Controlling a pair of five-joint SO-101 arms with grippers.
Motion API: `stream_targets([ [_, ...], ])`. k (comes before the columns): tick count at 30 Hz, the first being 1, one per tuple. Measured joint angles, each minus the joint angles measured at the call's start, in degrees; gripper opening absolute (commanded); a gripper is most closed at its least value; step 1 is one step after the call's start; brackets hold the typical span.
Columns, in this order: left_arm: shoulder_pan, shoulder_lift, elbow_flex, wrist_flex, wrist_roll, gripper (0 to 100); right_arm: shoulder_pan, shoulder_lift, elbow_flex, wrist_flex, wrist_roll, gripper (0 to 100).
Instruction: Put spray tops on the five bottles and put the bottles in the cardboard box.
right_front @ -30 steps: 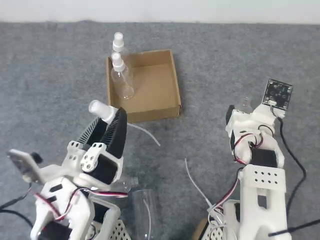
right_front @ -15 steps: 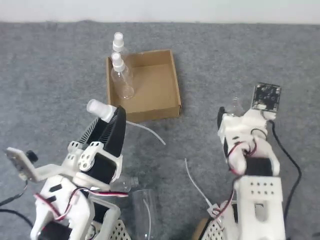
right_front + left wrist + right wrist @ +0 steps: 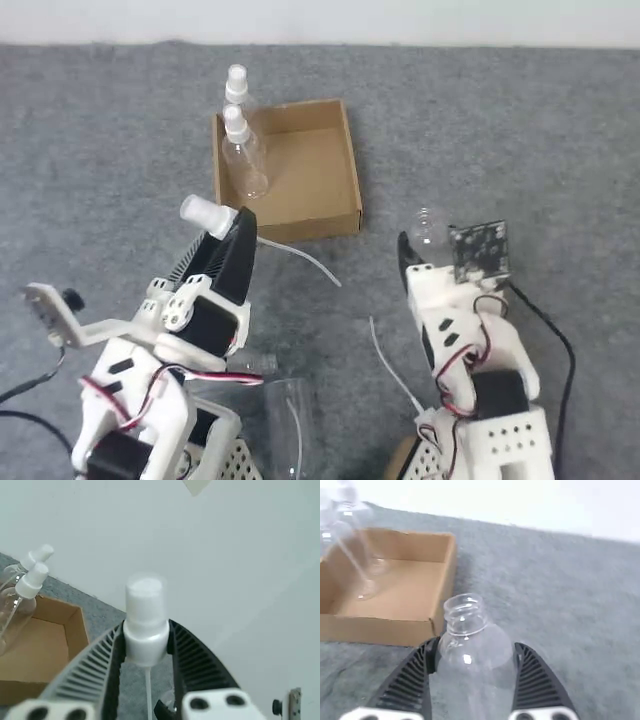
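Fingers [image 3: 92, 677]: one top [image 3: 145, 622], seemingly one bottle [image 3: 472, 652]

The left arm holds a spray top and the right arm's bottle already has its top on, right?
No. The bottle in the right gripper has a bare, open neck, as the right wrist view shows. The left gripper does hold a spray top.

Left black-fingered gripper [image 3: 145, 628], at seven o'clock, points toward one, clamping a white plastic spray top [image 3: 145, 597]; right gripper [image 3: 476, 649], at five, grips a clear uncapped plastic bottle [image 3: 465, 614].
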Motion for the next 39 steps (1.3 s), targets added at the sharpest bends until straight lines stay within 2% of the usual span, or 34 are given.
stream_targets([
  [5,-0.62,0.0,0.0,-1.14,0.35,1,-3.52,-7.56,4.75,0.0,3.08,0.7],
  [10,-6.07,0.0,0.0,-1.14,3.16,1,-6.07,-14.51,8.53,0.0,5.36,0.7],
  [27,-10.2,0.0,3.78,-1.49,9.14,1,-19.69,-14.86,12.48,0.0,10.46,0.7],
  [33,-17.76,0.0,4.66,-1.49,11.87,1,-20.66,-14.86,12.48,0.0,10.55,0.7],
  [39,-19.08,0.0,6.59,-1.49,13.36,1,-22.24,-14.86,12.48,0.0,10.64,0.7],
])
